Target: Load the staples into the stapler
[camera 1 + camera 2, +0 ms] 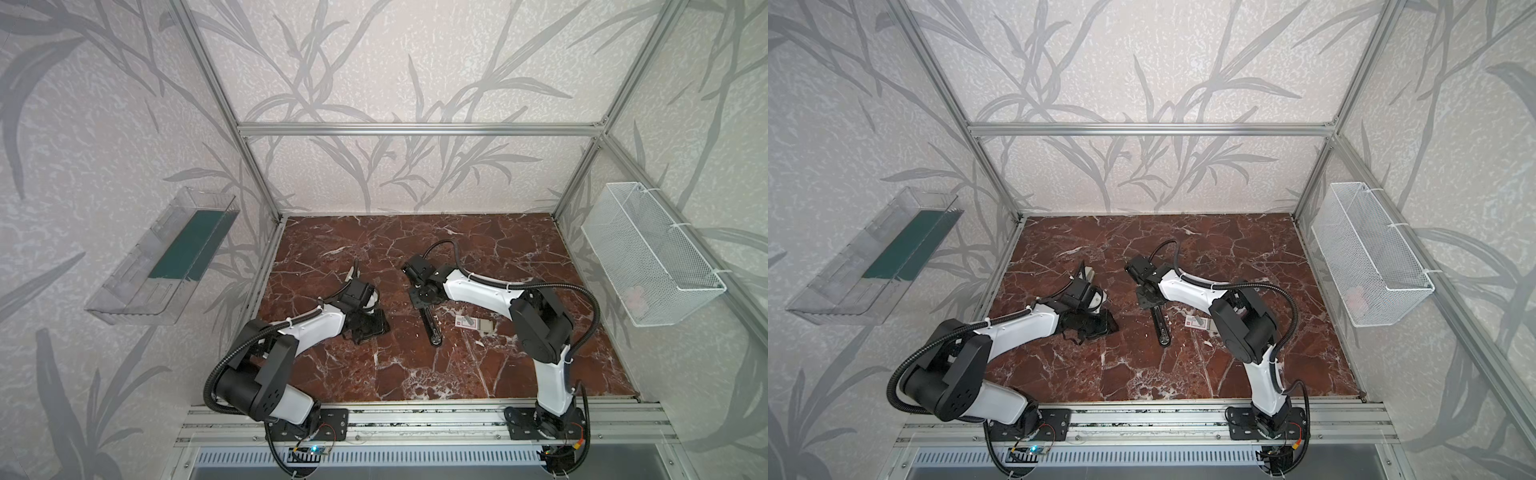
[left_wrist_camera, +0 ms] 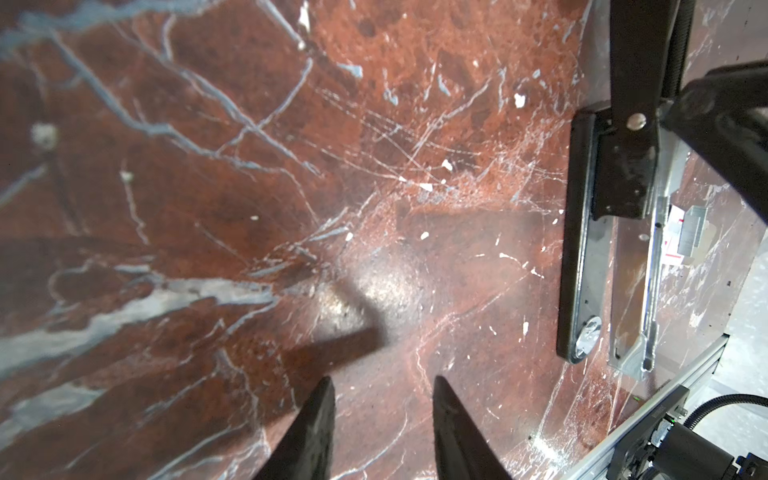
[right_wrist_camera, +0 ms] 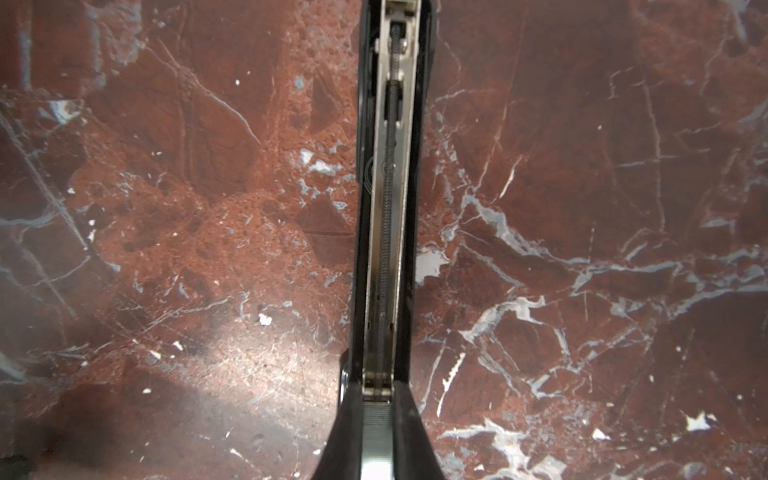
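Black stapler (image 1: 432, 330) lies opened at the middle of the bench (image 1: 478, 249), silver rail (image 3: 388, 208) exposed. I find the right jaws closed on the staples (image 3: 376, 424), just at one end of the rail. Left jaws stand part-open and empty above bare bench, left of the stapler.

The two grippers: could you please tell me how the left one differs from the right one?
The left gripper stands open and holds nothing; the right gripper is shut on the staples. The left gripper hangs over bare table, while the right gripper sits at the end of the open rail of the stapler. Both have black fingers.
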Controlling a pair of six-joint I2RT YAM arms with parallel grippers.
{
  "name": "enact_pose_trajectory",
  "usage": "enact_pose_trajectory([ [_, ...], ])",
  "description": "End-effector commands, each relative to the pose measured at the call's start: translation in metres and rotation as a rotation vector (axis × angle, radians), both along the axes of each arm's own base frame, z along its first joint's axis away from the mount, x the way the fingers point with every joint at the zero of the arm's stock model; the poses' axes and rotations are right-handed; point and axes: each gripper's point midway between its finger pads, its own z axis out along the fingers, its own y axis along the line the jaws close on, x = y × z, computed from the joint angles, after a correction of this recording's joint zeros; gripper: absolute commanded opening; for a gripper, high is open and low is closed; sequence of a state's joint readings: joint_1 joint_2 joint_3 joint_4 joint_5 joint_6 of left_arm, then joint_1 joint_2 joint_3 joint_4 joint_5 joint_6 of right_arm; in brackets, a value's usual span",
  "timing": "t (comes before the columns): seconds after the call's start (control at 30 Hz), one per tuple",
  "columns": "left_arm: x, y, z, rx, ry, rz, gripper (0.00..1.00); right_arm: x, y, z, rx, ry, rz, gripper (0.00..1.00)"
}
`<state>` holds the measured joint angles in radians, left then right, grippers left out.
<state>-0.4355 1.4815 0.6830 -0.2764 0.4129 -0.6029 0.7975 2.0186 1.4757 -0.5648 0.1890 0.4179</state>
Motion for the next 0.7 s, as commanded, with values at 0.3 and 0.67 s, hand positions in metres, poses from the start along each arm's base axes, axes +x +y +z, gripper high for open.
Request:
enact_pose_trajectory([
  [0.3,-0.002,0.004,-0.005,0.018,0.017,0.004,0.41,-0.006,-0.005,0.012,0.004,-0.02,-0.017,0.2],
  [0.67,-0.002,0.004,-0.005,0.016,0.017,0.004,0.41,-0.013,-0.009,0.025,0.008,-0.04,-0.013,0.22],
])
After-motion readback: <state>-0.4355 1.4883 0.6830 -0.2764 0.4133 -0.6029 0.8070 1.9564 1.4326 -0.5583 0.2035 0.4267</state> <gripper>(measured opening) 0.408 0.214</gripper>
